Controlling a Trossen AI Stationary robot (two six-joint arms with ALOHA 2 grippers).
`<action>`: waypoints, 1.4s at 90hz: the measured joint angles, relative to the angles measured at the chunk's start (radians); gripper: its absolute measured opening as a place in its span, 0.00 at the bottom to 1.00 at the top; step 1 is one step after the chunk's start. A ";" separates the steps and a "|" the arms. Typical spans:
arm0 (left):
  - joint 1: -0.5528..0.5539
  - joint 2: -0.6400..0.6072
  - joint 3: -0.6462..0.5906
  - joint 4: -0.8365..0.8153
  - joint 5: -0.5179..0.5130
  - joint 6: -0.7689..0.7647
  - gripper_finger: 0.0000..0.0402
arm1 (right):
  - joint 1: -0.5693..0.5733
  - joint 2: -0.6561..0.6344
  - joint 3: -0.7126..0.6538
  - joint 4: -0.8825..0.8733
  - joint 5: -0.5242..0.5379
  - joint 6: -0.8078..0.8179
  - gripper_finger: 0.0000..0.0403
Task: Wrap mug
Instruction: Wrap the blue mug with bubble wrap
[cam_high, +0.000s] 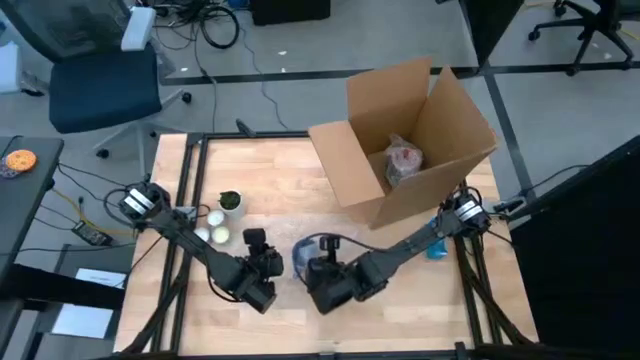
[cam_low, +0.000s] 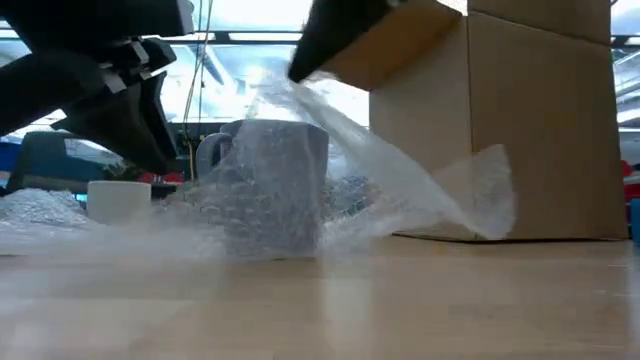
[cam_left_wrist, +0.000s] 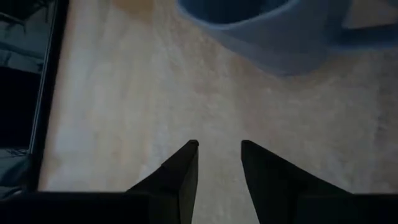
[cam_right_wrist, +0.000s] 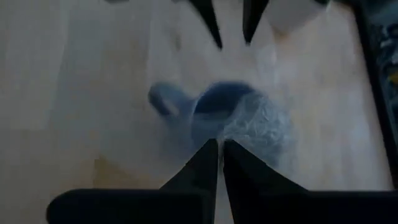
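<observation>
One blue mug (cam_low: 270, 185) stands upright on the wooden bench (cam_high: 300, 180), near its middle, with its handle showing on the left in the low view. One sheet of clear bubble wrap (cam_low: 400, 190) lies under the mug and is drawn up over its right side, rising to a peak above it; the rest of the sheet spreads flat on the bench to the left and trails off to the right. The right end effector (cam_right_wrist: 220, 152) hangs directly over the mug, its two dark fingers pinched nearly together on the raised edge of the bubble wrap. The left end effector (cam_left_wrist: 219, 155) hovers just left of the mug, above the sheet, with its fingers parted and nothing between them. Further left on the bench stand three small items: one green plant in a white pot and two white cups (cam_high: 217, 226), close together; one white cup shows at the left of the low view. One open cardboard box (cam_high: 410, 140) sits on the far right part of the bench, flaps up, holding one bundle already covered in bubble wrap (cam_high: 404, 160). A small blue object (cam_high: 437, 247) lies by the right arm near the bench's right edge. Beyond the bench, one dark blue office chair (cam_high: 95, 80) stands on the floor at far left. No writing or brand can be read.
</observation>
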 joint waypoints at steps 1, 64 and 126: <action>0.000 0.000 0.000 0.000 -0.002 0.000 0.26 | -0.002 0.000 0.000 0.007 0.000 -0.006 0.00; -0.191 -0.027 0.332 -0.096 -0.279 0.110 0.26 | 0.049 -0.085 0.003 0.081 -0.063 -0.077 0.00; -0.072 -0.023 0.242 0.378 -0.131 0.523 0.33 | 0.066 -0.114 0.003 -0.007 -0.113 0.021 0.00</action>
